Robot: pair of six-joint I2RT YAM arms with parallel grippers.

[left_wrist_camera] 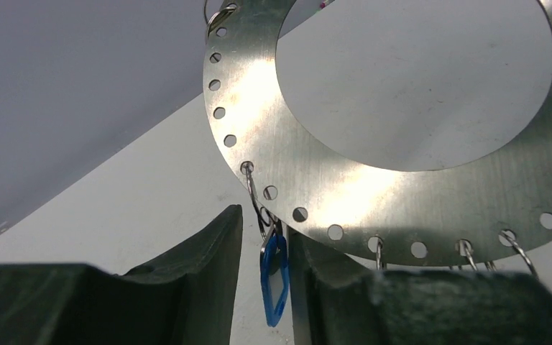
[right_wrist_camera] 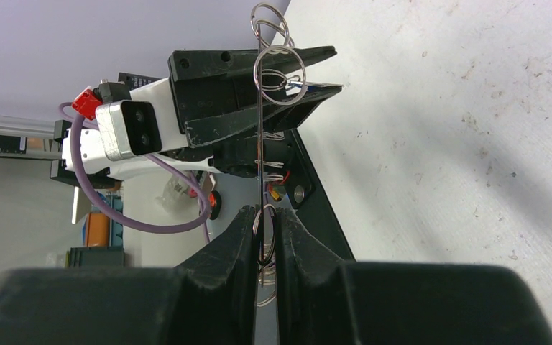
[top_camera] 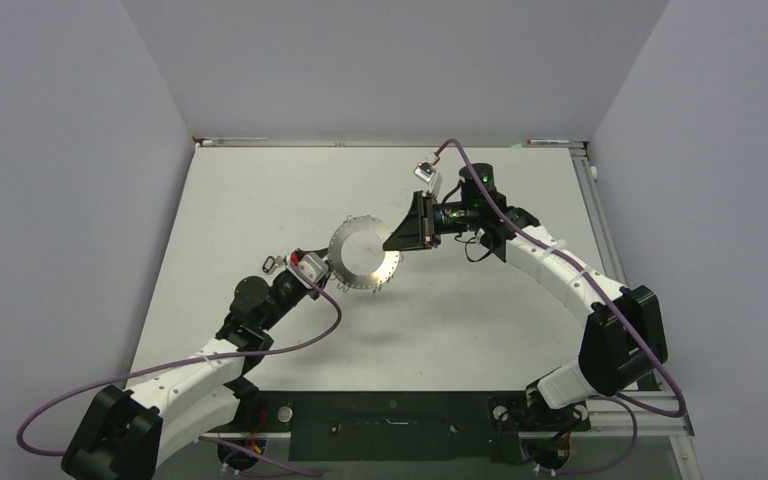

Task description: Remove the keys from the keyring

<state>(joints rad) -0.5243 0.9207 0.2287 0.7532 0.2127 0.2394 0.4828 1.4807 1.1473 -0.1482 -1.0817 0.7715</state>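
Note:
The keyring is a flat grey perforated metal ring, held about level above the table between both grippers. My right gripper is shut on its right rim. In the right wrist view the ring shows edge-on between the closed fingers. My left gripper is at the ring's lower left. In the left wrist view the ring fills the top, and a blue-headed key hangs from a wire loop between my open left gripper's fingers. Other wire loops hang along the lower rim.
The white table is walled by grey panels at the back and sides. A small dark loop-like piece lies on the table left of the left wrist. A black base plate lies at the near edge.

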